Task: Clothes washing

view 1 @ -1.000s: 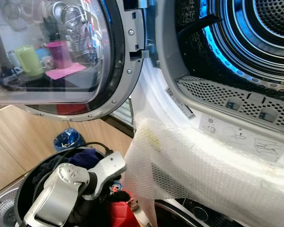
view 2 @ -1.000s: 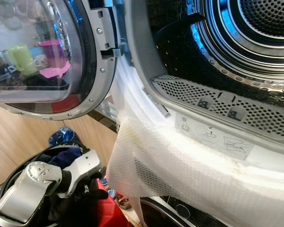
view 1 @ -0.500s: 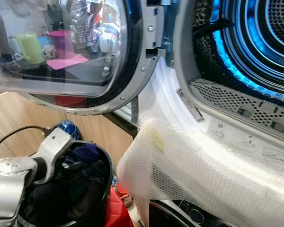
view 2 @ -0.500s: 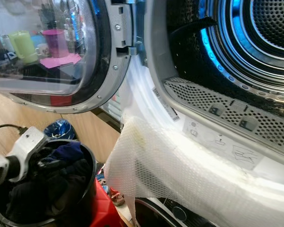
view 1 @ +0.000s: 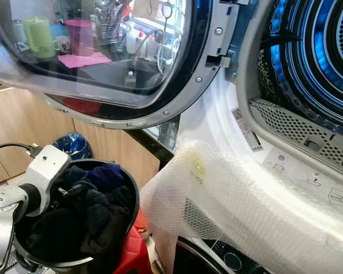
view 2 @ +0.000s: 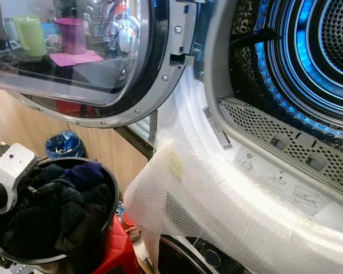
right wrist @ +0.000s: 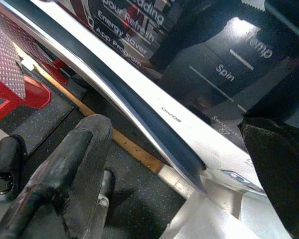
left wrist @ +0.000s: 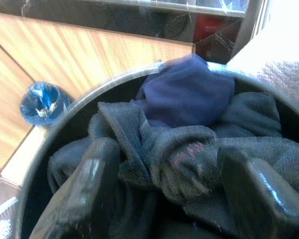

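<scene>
A black bucket (view 1: pixel 130 197) at lower left is heaped with dark clothes (view 1: pixel 83 214), a navy-blue piece (left wrist: pixel 189 92) lying on top. My left arm comes in from the left, its white wrist (view 1: pixel 46 168) at the bucket's near rim. My left gripper (left wrist: pixel 167 157) is open just over the pile, with a grey fold of cloth (left wrist: pixel 182 154) lying between its black fingers (left wrist: pixel 92 184). The dryer drum (view 1: pixel 326 57) stands open at upper right, its round glass door (view 1: pixel 103 57) swung out to the left. My right gripper (right wrist: pixel 172 132) hangs open beside the lower machine's control panel (right wrist: pixel 214 74).
Bubble wrap (view 1: pixel 234 205) is draped below the drum's lower lip and hangs down the front. A red stool (view 1: pixel 134 254) carries the bucket. A blue bag (view 1: pixel 71 145) lies on the floor by wooden cabinets (view 1: pixel 17 123). The open door overhangs the bucket.
The camera has turned left, so the machine sits further right in the picture. My left arm has drawn back from over the bucket's middle to its left rim.
</scene>
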Available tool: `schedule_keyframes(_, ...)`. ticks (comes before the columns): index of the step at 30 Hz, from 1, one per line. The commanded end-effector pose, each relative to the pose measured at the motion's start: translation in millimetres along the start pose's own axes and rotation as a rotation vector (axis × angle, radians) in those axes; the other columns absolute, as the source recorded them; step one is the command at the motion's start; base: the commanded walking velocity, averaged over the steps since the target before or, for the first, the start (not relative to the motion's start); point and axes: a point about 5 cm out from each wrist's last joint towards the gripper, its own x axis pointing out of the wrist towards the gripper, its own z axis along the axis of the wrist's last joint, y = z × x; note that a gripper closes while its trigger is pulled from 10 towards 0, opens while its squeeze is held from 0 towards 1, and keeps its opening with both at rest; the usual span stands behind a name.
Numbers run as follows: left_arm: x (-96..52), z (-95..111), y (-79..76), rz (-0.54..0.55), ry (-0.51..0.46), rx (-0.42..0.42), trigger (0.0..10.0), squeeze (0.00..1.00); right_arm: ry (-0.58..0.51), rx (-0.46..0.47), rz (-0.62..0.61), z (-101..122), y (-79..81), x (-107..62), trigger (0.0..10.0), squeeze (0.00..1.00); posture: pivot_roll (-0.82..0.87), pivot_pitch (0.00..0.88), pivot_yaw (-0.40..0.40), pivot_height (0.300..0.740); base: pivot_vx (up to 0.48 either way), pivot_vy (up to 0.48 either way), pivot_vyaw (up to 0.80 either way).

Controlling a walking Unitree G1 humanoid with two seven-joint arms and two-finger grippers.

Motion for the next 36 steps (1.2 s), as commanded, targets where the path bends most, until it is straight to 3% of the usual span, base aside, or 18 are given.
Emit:
schedule_keyframes(1,1.1,-5,-0.1,0.017,0.026,0.006,10.0,0.00,-0.080,-0.029,-0.020,25,-10.5,4.1,10.0,0.00,0.48,0.003,-0.165,0.740,0.000,0.000,0.00)
schedule_keyframes(6,4.6,-10,2.1,0.004,0.058,0.051,10.0,0.00,-0.080,-0.020,-0.020,23,-8.7,4.0,10.0,0.00,0.48,0.001,-0.162,0.740,0.000,0.000,0.00)
schedule_keyframes(10,12.2,-4,0.7,-0.056,0.039,0.192,10.0,0.00,-0.062,0.002,-0.024,14,-6.0,1.9,10.0,0.00,0.45,0.002,-0.150,0.740,0.000,0.000,0.00)
schedule_keyframes(14,15.7,8,10.7,0.006,0.001,0.283,10.0,0.00,-0.056,0.014,-0.029,10,-5.8,0.8,10.0,0.00,0.43,0.001,-0.142,0.740,0.000,0.000,0.00)
schedule_keyframes(16,16.0,17,14.0,0.035,-0.046,0.285,10.0,0.00,-0.056,0.018,-0.029,8,-5.7,0.4,10.0,0.00,0.43,0.001,-0.142,0.740,0.000,0.000,0.00)
schedule_keyframes(17,14.2,33,17.1,0.076,-0.145,0.268,10.0,0.00,-0.057,0.024,-0.031,7,-5.9,-0.2,10.0,0.00,0.42,0.004,-0.142,0.740,0.000,0.000,0.00)
schedule_keyframes(18,14.2,37,15.9,0.085,-0.176,0.232,10.0,0.00,-0.057,0.025,-0.031,6,-6.5,-0.5,10.0,0.00,0.43,0.009,-0.144,0.740,0.000,0.000,0.00)
schedule_keyframes(19,14.2,37,15.9,0.085,-0.176,0.232,10.0,0.00,-0.057,0.025,-0.031,6,-6.5,-0.5,10.0,0.00,0.43,0.009,-0.144,0.740,0.000,0.000,0.00)
schedule_keyframes(23,19.9,26,7.6,0.097,-0.163,0.071,10.0,0.00,-0.058,0.015,-0.029,7,-8.4,-0.6,10.0,0.00,0.43,0.012,-0.151,0.740,0.000,0.000,0.00)
schedule_keyframes(24,19.9,26,7.6,0.097,-0.163,0.071,10.0,0.00,-0.058,0.015,-0.029,7,-8.4,-0.6,10.0,0.00,0.43,0.012,-0.151,0.740,0.000,0.000,0.00)
schedule_keyframes(25,20.9,22,4.5,0.095,-0.155,0.033,10.0,1.00,-0.061,0.013,-0.027,8,-9.5,-0.5,10.0,0.00,0.43,0.013,-0.151,0.740,0.000,0.000,0.00)
schedule_keyframes(29,22.6,1,7.2,0.172,-0.078,-0.132,10.0,1.00,-0.074,-0.006,-0.023,14,-13.4,0.4,10.0,0.00,0.44,0.020,-0.154,0.740,0.000,0.000,0.00)
schedule_keyframes(34,29.8,-3,4.3,0.199,-0.065,-0.227,10.0,1.00,-0.077,-0.007,-0.019,14,-12.2,0.7,10.0,0.00,0.43,0.022,-0.153,0.740,0.000,0.000,0.00)
schedule_keyframes(35,32.6,-4,0.2,0.186,-0.053,-0.221,10.0,0.00,-0.078,-0.005,-0.016,14,-11.3,0.7,10.0,0.00,0.43,0.022,-0.153,0.740,0.000,0.000,0.00)
schedule_keyframes(36,33.2,-4,-0.8,0.186,-0.048,-0.215,10.0,0.00,-0.078,-0.005,-0.016,14,-11.0,0.7,10.0,0.00,0.43,0.022,-0.151,0.740,0.000,0.000,0.00)
